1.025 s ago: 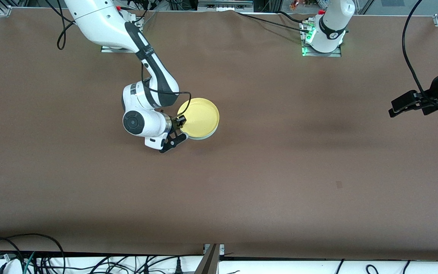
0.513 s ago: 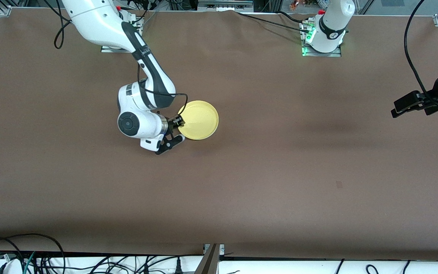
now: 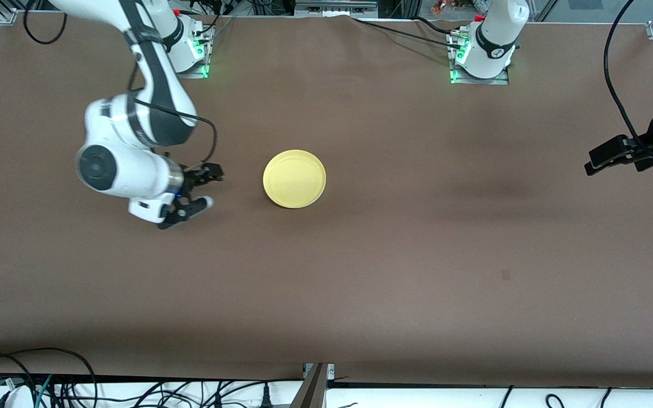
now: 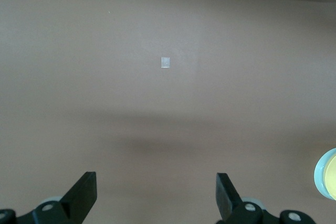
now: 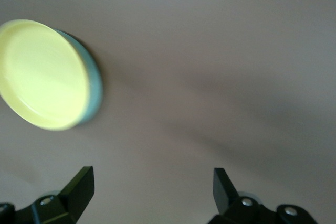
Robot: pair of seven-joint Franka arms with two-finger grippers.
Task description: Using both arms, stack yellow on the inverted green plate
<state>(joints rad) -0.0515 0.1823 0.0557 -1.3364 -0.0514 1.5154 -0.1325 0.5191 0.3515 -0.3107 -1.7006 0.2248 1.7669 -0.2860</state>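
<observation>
The yellow plate lies right way up near the middle of the brown counter, stacked on the green plate. From the high front camera only the yellow one shows, since it covers the one beneath. The right wrist view shows the pale green rim as a band under the yellow edge, and the left wrist view catches a sliver of the same stack at the border of its picture.

The right claw hangs over bare counter beside the stack, toward the right arm's end of the counter and clear of the plates. Its two black fingers are spread wide with nothing between them.

The left claw is high over the counter toward the left arm's end, well apart from the plates, and that arm waits there. Its fingers are also spread wide and hold nothing. Under it the left wrist view shows plain counter with a small pale square mark

Green lights glow at both arm bases along the top of the front view, and black cables trail along the counter's near edge
</observation>
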